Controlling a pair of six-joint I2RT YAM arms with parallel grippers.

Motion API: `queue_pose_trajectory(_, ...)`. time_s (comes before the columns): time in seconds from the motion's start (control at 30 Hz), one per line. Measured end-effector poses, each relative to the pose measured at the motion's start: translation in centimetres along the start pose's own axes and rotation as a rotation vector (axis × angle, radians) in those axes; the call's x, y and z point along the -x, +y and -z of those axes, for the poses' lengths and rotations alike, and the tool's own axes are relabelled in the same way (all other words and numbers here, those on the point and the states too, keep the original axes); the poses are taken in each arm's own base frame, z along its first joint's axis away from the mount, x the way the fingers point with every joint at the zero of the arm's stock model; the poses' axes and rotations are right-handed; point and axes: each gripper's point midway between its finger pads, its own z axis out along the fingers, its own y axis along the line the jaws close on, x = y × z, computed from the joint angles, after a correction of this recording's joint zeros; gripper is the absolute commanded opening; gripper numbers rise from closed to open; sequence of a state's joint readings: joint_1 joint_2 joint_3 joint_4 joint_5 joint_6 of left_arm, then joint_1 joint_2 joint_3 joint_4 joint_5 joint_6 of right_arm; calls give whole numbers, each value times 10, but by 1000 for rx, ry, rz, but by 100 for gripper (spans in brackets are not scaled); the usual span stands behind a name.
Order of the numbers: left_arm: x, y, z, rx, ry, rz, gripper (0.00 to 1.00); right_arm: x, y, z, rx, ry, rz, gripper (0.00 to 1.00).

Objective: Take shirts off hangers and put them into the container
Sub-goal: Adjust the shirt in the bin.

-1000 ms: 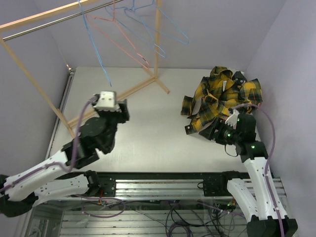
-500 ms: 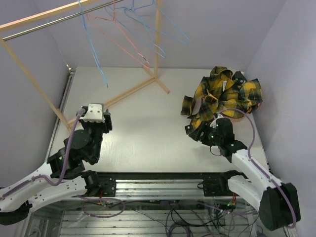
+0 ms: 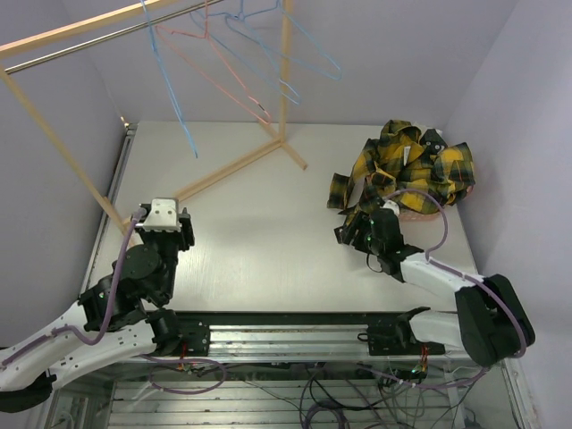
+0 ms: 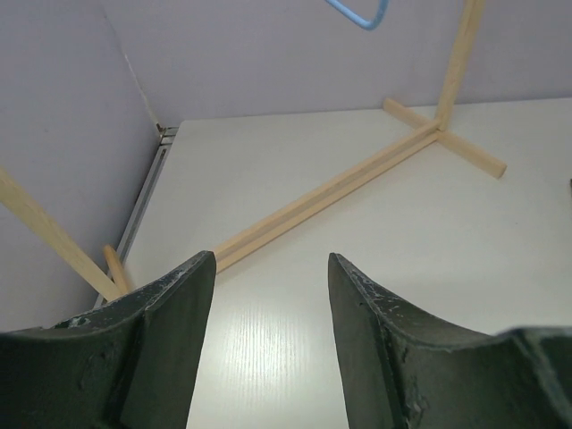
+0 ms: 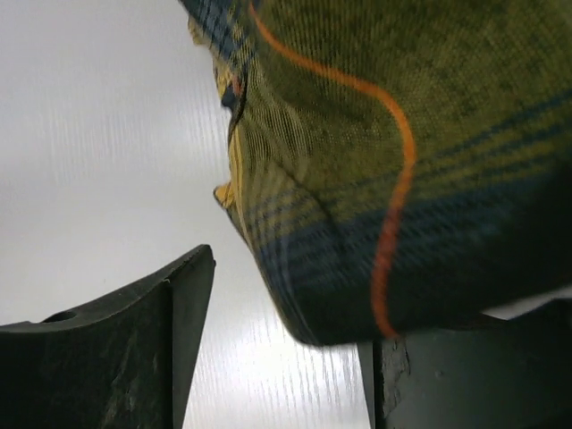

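One shirt shows: a yellow-and-black plaid button-up shirt [image 3: 407, 165], bunched in a heap at the far right of the white desk [image 3: 268, 232]. It sits on top of the salmon-pink plastic basket [image 3: 416, 214]; you only get a sliver of pink rim at the heap's near edge. Part of the shirt trails off the heap's left side toward the desk. Your right gripper [image 3: 350, 231] sits low at that trailing edge, jaws spread; in the wrist view plaid cloth hangs just by one finger, not pinched. Your left gripper [image 4: 268, 268] is well apart at the desk's left, jaws spread, facing the wooden rack [image 4: 322, 197] base bar. Light-blue thin wire hangers [image 3: 173, 89] and one pink wire hanger [image 3: 210, 71] hang on the rack's top rail.
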State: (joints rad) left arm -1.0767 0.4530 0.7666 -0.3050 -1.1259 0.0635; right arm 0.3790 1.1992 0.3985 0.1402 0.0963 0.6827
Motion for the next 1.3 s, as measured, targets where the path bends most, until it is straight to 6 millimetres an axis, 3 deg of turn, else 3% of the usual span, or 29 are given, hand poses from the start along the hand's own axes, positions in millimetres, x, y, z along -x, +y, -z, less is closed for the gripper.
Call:
queue_pose_trajectory(0.03,-2,0,0,0,3,-5,64,1,-1,-3,-8,-5,6,42)
queue_pose_trajectory(0.1,-6,-1,0,0,9,-15,64,4,0,-10,-18,-7,21,1)
queue_pose_trajectory(0.27,-8,-3,-1,-1,16,-25,64,17,18,-20,22,-6,37,0)
queue_pose_trajectory(0.37,-10,-3,-1,-2,20,-27,63,43,45,-11,90,-36,41,0)
queue_pose_trajectory(0.5,-12,-3,0,-2,24,-30,63,118,103,23,213,-164,54,0)
queue_pose_trajectory(0.6,-12,-2,0,-2,23,-23,63,191,148,62,277,-301,76,0)
queue_pose_trajectory(0.67,-12,-1,0,-3,23,-17,63,236,166,85,276,-387,89,0)
queue_pose_trajectory(0.73,-12,-1,1,-3,23,-11,63,259,167,91,252,-426,91,0)
queue_pose_trajectory(0.8,-13,-1,1,-2,25,-10,63,282,154,87,209,-445,75,0)
queue_pose_trajectory(0.87,-13,-1,1,-3,27,-11,63,301,113,69,110,-447,31,0)
queue_pose_trajectory(0.97,-14,-1,1,-3,29,-11,63,307,47,44,-41,-407,-37,0)
queue_pose_trajectory(1.07,-14,-1,1,-2,30,-13,63,297,-15,30,-166,-363,-112,0)
queue_pose_trajectory(1.17,-15,-2,1,-6,31,-14,63,285,-59,28,-232,-331,-184,0)
queue_pose_trajectory(1.23,-15,-2,1,-9,32,-12,63,276,-81,24,-255,-307,-226,0)
queue_pose_trajectory(1.3,-15,-3,1,-14,32,-12,62,268,-91,14,-255,-281,-245,0)
